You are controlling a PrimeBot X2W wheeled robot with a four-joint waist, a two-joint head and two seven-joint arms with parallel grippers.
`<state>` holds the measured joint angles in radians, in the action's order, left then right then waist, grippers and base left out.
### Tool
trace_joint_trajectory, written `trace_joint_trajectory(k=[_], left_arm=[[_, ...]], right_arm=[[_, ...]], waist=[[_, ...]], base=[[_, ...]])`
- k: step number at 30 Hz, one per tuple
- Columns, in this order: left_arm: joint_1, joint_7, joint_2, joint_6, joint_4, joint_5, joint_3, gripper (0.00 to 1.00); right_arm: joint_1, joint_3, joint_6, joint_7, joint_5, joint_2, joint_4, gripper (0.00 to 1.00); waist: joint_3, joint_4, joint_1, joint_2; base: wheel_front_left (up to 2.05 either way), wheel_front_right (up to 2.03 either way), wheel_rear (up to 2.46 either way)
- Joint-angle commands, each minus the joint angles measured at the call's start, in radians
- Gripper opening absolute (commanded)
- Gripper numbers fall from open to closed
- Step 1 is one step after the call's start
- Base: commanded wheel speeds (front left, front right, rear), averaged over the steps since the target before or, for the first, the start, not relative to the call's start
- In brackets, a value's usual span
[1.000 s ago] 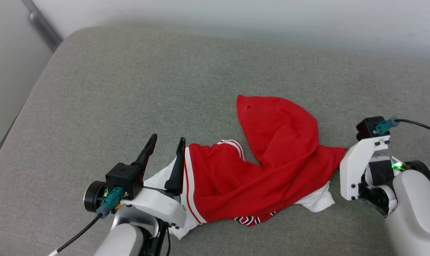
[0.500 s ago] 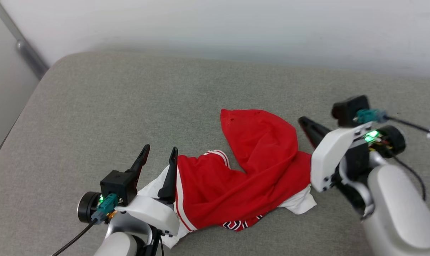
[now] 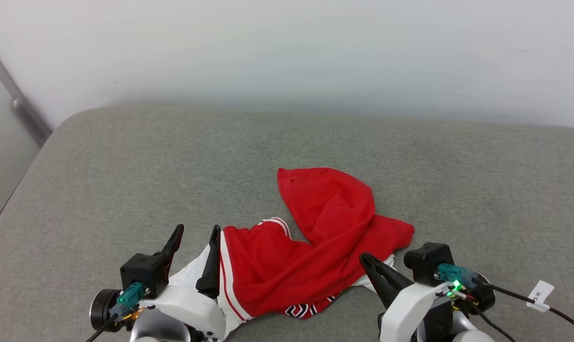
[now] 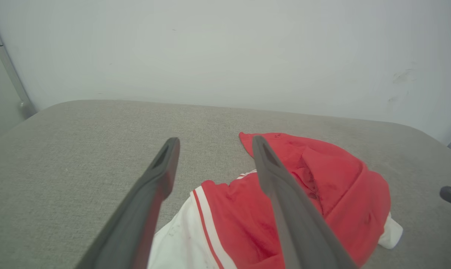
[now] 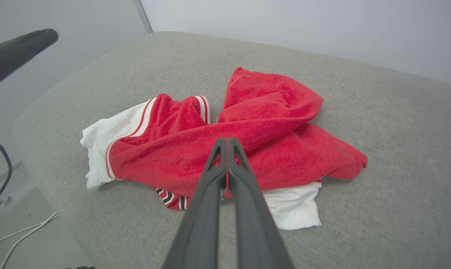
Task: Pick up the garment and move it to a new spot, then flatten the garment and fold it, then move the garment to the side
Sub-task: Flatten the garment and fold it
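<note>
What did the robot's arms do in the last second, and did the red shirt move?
The right gripper drew back from the right corner of the red shirt toward the robot, shut, apparently holding nothing. The head view also tipped up, so the whole picture slid down. The left gripper stayed open over the white sleeve; the shirt stayed crumpled on the grey cushion.

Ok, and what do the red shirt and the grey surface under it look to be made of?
Red shirt: thin, soft knit fabric with a matte finish. It lies in loose folds and creases and looks slightly fuzzy close up. Whether it is cotton or synthetic cannot be told.
Grey surface: matte woven upholstery cloth with a fine speckled weave. Its rounded corners suggest padding underneath, probably a cushion.
</note>
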<state>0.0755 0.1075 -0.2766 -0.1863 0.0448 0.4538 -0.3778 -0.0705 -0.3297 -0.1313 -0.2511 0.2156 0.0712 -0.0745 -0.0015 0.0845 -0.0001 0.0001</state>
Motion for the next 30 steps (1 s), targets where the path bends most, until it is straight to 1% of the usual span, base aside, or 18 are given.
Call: trace_joint_trajectory(k=[1,2,3,8,11,17,20,24,30], left_arm=[[-0.011,-0.003,-0.004,-0.007,-0.007,0.002,0.003,1.0],[-0.013,-0.004,-0.007,-0.009,-0.01,0.003,0.004,1.0],[-0.016,-0.006,-0.009,-0.01,-0.014,0.004,0.005,1.0],[-0.024,-0.014,-0.013,-0.017,-0.024,0.005,0.003,1.0],[-0.022,-0.015,-0.01,-0.019,-0.029,0.003,-0.001,1.0],[-0.001,-0.005,-0.001,-0.021,-0.036,0.0,-0.012,1.0],[0.017,0.0,0.006,-0.02,-0.04,-0.001,-0.017,1.0],[0.045,0.011,0.016,-0.007,-0.037,-0.007,-0.027,1.0],[0.106,0.03,0.033,0.011,-0.024,-0.017,-0.047,1.0]], right_arm=[[0.009,0.005,0.001,0.006,-0.005,-0.004,0.002,0.32],[0.012,0.009,0.001,0.01,-0.01,-0.007,0.005,0.9],[0.014,0.016,0.001,0.013,-0.011,-0.009,0.005,1.0],[0.006,0.063,0.001,0.016,-0.016,-0.016,0.007,1.0],[-0.007,0.111,0.001,-0.012,-0.014,-0.017,-0.014,1.0],[-0.049,0.284,0.001,-0.121,0.012,-0.015,-0.116,1.0],[-0.107,0.347,0.001,-0.206,0.031,0.011,-0.184,1.0],[-0.216,0.373,0.001,-0.318,0.067,0.052,-0.262,1.0],[-0.372,0.324,0.001,-0.461,0.102,0.114,-0.368,1.0]], waist=[[-0.003,-0.008,0.0001,-0.0001],[-0.003,-0.01,0.0001,-0.0001],[-0.003,-0.013,0.0001,-0.0001],[-0.004,-0.018,0.0001,-0.0001],[-0.002,-0.014,0.0001,-0.0001],[0.026,0.009,0.0001,-0.0001],[0.051,0.024,0.0001,-0.0001],[0.096,0.05,0.0001,-0.0001],[0.182,0.086,0.0001,-0.0001]], base=[[0.0,0.0,0.0],[0.0,0.0,0.0],[0.0,0.0,0.0],[0.0,0.0,0.0],[0.0,0.0,0.0],[0.0,0.0,0.0],[0.0,0.0,0.0],[0.0,0.0,0.0],[0.0,0.0,0.0]])
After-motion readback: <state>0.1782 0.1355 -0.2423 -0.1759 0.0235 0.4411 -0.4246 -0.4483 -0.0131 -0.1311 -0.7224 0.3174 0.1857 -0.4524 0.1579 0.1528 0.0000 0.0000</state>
